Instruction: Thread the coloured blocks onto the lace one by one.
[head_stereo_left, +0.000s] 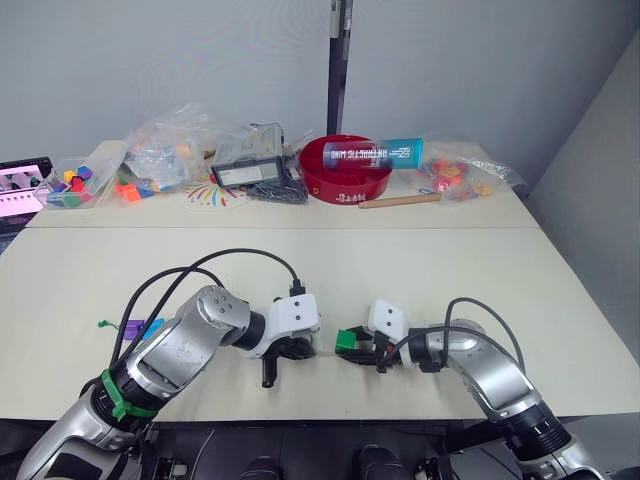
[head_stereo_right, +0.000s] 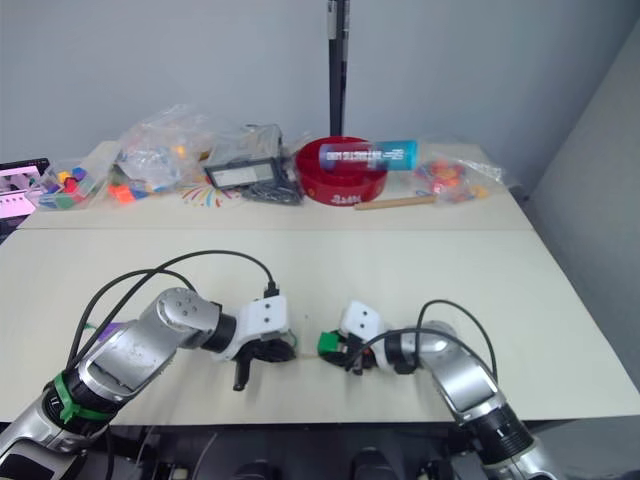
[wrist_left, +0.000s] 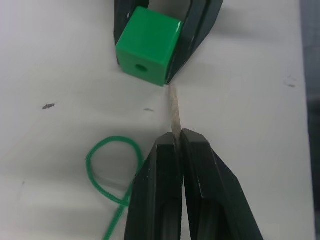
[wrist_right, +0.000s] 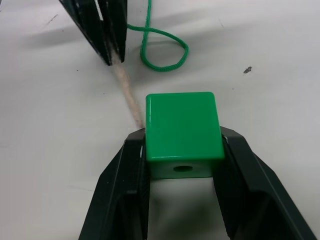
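Note:
My right gripper (wrist_right: 182, 137) is shut on a green block (wrist_right: 182, 127), holding it just above the table by two opposite sides. A round hole in the block (wrist_left: 141, 66) faces my left gripper (wrist_left: 179, 142). That gripper is shut on the pale stiff tip (wrist_left: 175, 117) of the lace. The tip's end meets the block's side edge next to a right finger (wrist_left: 192, 40), off to one side of the hole. Green lace (wrist_left: 107, 165) loops on the table behind the left gripper. A purple block (head_stereo_left: 130, 327) and a blue block (head_stereo_left: 152, 325) lie at the table's near left.
Along the back of the table stand a red bowl (head_stereo_left: 345, 165) with a blue tube across it, clear bags of coloured pieces (head_stereo_left: 150, 160) (head_stereo_left: 460, 175), a black device (head_stereo_left: 250, 175) and a wooden stick (head_stereo_left: 400, 201). Black cables arch over my left arm.

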